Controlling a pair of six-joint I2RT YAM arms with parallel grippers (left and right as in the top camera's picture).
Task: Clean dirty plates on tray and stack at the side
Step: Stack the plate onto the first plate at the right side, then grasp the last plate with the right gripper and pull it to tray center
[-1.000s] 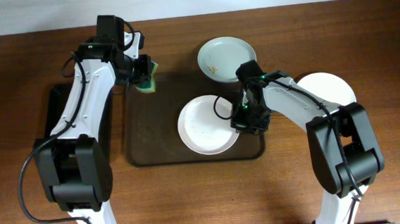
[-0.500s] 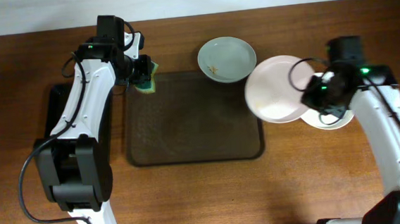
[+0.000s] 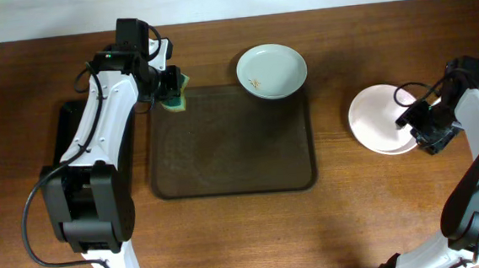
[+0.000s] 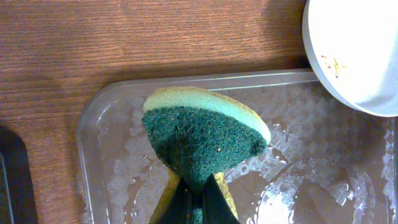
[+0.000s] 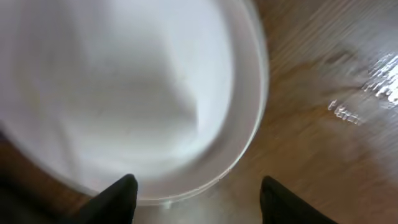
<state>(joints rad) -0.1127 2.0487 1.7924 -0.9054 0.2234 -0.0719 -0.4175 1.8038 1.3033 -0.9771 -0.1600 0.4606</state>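
The dark brown tray [image 3: 224,152] lies mid-table with its wet floor [image 4: 112,162] bare. A pale blue-green plate [image 3: 271,71] with an orange smear sits at the tray's far right corner, overlapping the rim; in the left wrist view this plate [image 4: 354,50] is at top right. My left gripper [image 3: 171,90] is shut on a green-and-yellow sponge [image 4: 202,134] above the tray's far left corner. A white plate [image 3: 382,119] rests on the table to the right of the tray. My right gripper [image 3: 421,130] is open at its right edge, and its jaws [image 5: 196,193] straddle the plate's rim [image 5: 124,93] without gripping it.
A smaller black tray [image 3: 64,138] lies at the left, partly under my left arm. Bare wooden table surrounds the tray and the white plate. A wet patch [image 5: 367,81] shines on the wood beside the white plate.
My right gripper carried a white plate off the tray to the right, set it down on the white plate at the side and opened. The left arm stayed still.
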